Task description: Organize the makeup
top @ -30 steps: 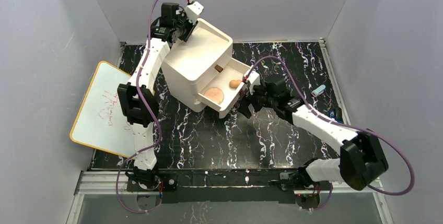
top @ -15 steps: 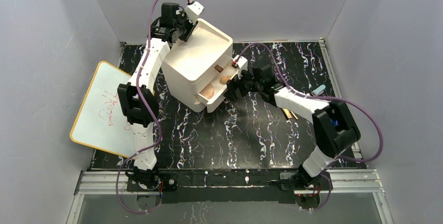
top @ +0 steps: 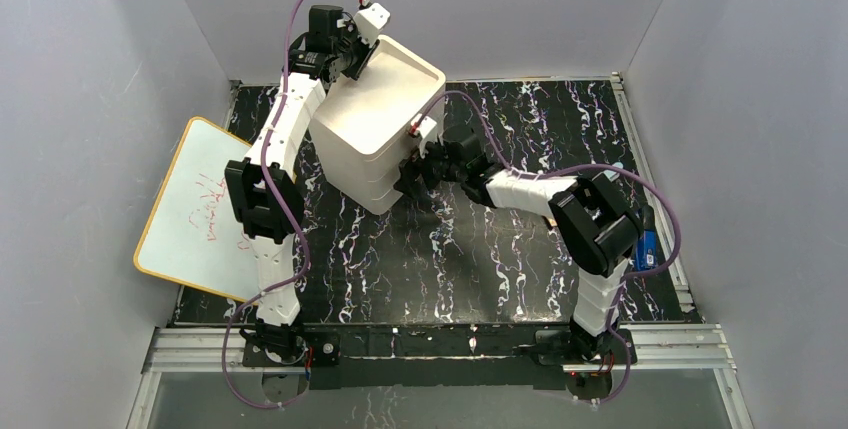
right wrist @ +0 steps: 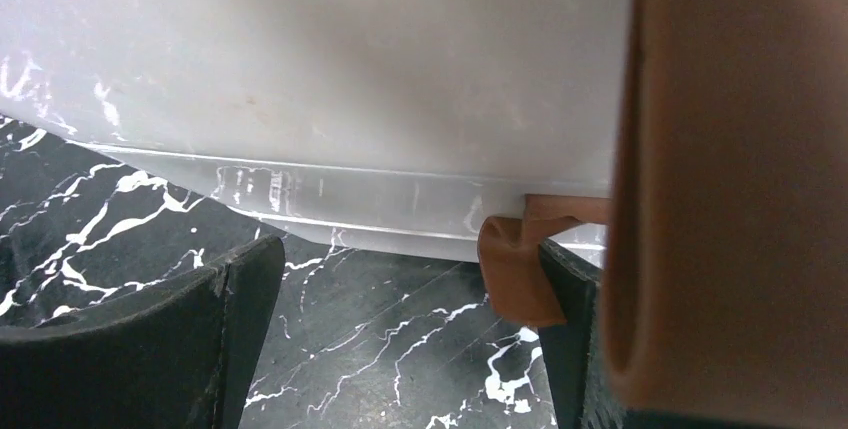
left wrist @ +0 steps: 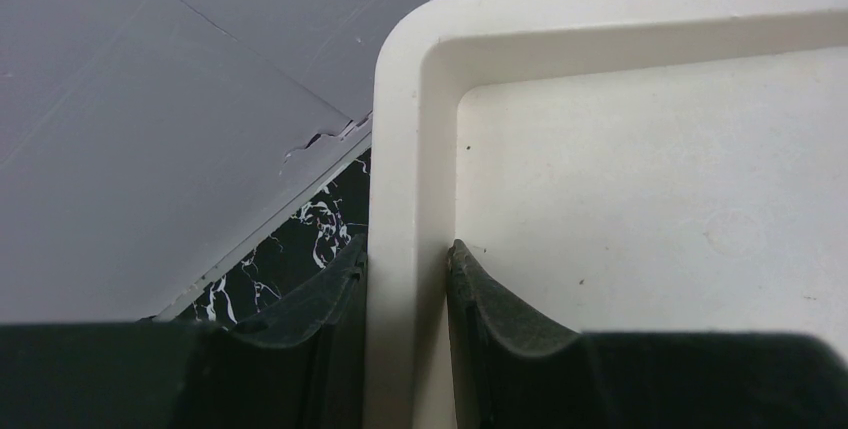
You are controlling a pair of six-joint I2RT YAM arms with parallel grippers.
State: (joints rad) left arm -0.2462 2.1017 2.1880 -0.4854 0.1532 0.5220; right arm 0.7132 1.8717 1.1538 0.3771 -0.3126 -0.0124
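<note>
Makeup unseen; left pincer astride box

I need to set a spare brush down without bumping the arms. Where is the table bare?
Bare: the patch of marble table between the drawer box and the arm bases, and the far stretch behind the right arm. Crowded: the box's front, where the right claw sits open, and its back rim, clamped by the left claw.
</note>
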